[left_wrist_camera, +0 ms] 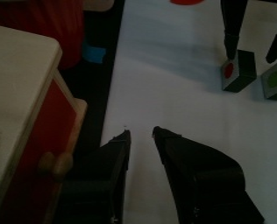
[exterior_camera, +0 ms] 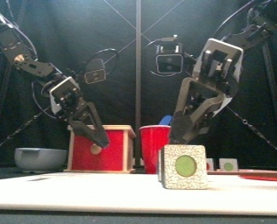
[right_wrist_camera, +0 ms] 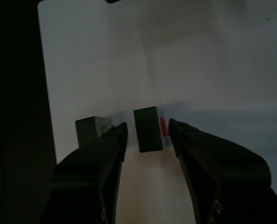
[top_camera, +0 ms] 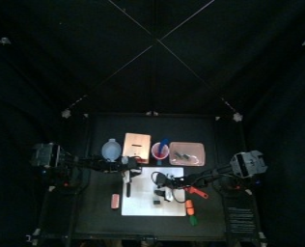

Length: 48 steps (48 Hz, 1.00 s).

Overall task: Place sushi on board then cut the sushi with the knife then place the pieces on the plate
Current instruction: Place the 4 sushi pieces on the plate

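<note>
Readable text, labels, brands, numbers, signs: none found in any view, except a label with small white print, too blurred to read, at the lower right of the top view.
Otherwise nearest to a marking: sushi piece [exterior_camera: 184, 166], whose pale speckled end face has a plain green oval at its centre. It bears no lettering.

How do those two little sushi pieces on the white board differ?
The red-centred dark green sushi block stands between the right hand's open jaws; the green-centred sushi block stands just outside, nearer the front. Fillings: red against green. Both rest on the white cutting board.
</note>
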{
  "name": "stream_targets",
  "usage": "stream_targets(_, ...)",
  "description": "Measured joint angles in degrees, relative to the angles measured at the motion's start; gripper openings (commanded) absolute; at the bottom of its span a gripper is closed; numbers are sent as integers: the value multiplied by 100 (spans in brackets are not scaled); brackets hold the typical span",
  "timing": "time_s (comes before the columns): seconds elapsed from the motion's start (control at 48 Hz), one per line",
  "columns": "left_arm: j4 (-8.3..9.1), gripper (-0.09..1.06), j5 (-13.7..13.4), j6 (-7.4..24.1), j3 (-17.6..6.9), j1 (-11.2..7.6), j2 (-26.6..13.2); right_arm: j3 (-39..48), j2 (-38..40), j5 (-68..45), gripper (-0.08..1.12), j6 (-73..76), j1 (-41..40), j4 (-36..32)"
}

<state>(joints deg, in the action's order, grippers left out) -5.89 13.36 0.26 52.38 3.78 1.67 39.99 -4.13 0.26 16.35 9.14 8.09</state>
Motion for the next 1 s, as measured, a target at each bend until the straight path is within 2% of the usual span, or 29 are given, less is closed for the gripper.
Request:
stream_targets(0.271,0,70,0,0,0,0,0,-158,-413,79,76,-9,18,-44)
stream_targets(0.521,0,70,-9,0,0,0,0,-132,-360,229,62,0,-18,-88)
stream_targets(0.729,0,70,-9,0,-9,0,0,396,791,483,62,9,-439,-97)
stream_targets(0.896,0,70,-9,0,-18,0,0,1011,1934,993,62,0,-1301,-158)
stream_targets(1.0,0,70,-9,0,-26,0,0,1380,2584,1345,62,-18,-1978,-431)
